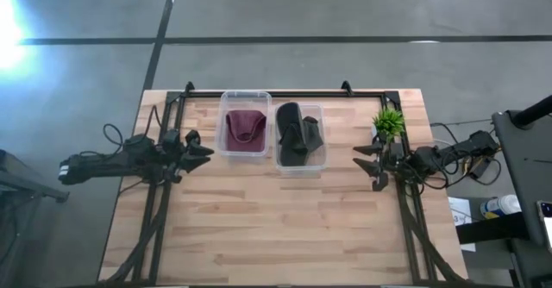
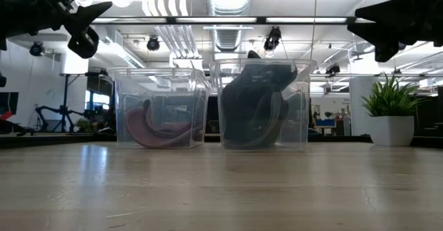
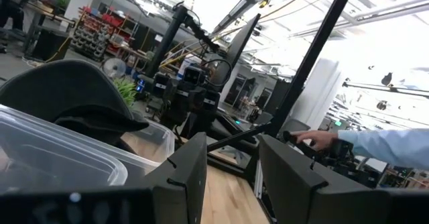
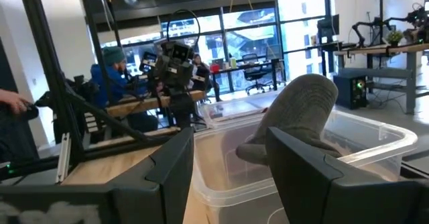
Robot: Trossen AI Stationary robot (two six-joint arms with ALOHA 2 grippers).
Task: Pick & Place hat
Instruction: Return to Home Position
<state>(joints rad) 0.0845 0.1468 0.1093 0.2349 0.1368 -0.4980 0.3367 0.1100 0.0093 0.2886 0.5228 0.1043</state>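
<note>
A maroon hat point(image 1: 245, 131) lies in the left clear bin point(image 1: 245, 98), low against its floor point(image 2: 160, 128). A black hat point(image 1: 297, 134) sits in the right clear bin point(image 1: 321, 150) and rises above its rim point(image 2: 257, 99); it also shows in the wrist views point(image 3: 74, 93) point(image 4: 301, 110). My left gripper point(image 1: 205, 150) hovers open left of the bins, above the table. My right gripper point(image 1: 360, 161) hovers open right of the bins. Neither touches anything.
A small potted plant point(image 1: 388, 122) stands at the table's far right, close beside my right gripper point(image 2: 392, 117). Bare wood lies in front of the bins point(image 1: 276, 228). A person's hand and sleeve point(image 3: 362, 143) show beyond the table; people sit in the room behind point(image 4: 114, 73).
</note>
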